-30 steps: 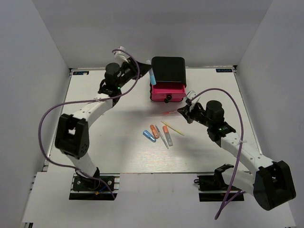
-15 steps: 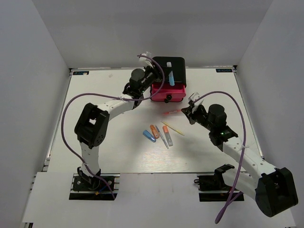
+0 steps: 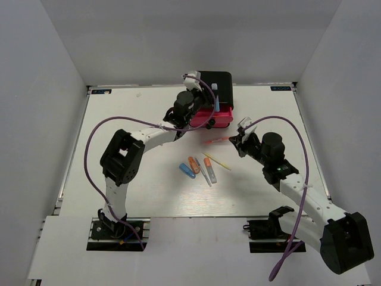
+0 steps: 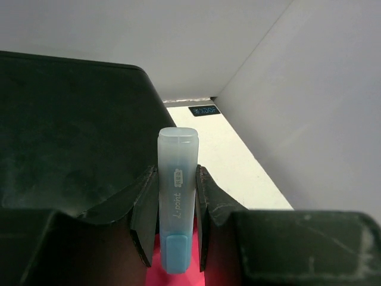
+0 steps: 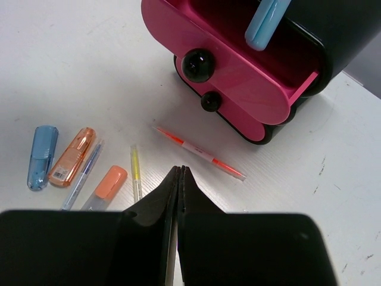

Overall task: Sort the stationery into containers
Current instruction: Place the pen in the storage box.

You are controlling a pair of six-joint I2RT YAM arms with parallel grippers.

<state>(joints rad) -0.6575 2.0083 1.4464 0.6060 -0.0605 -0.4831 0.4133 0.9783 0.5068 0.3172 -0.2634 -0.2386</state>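
The left jaws grip a stubby light-blue plastic highlighter (image 4: 177, 161) over the open bright pink drawer (image 5: 238, 71) of the glossy black cabinet (image 3: 211, 80); the right jaws hang closed, empty, near a thin pink-orange pen (image 5: 199, 153).

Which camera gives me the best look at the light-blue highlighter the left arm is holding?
Left wrist: the highlighter fills mid-frame, clamped between the fingers, label visible. Top external shows the highlighter small above the open pink drawer. Right wrist catches only its lower end over that drawer.
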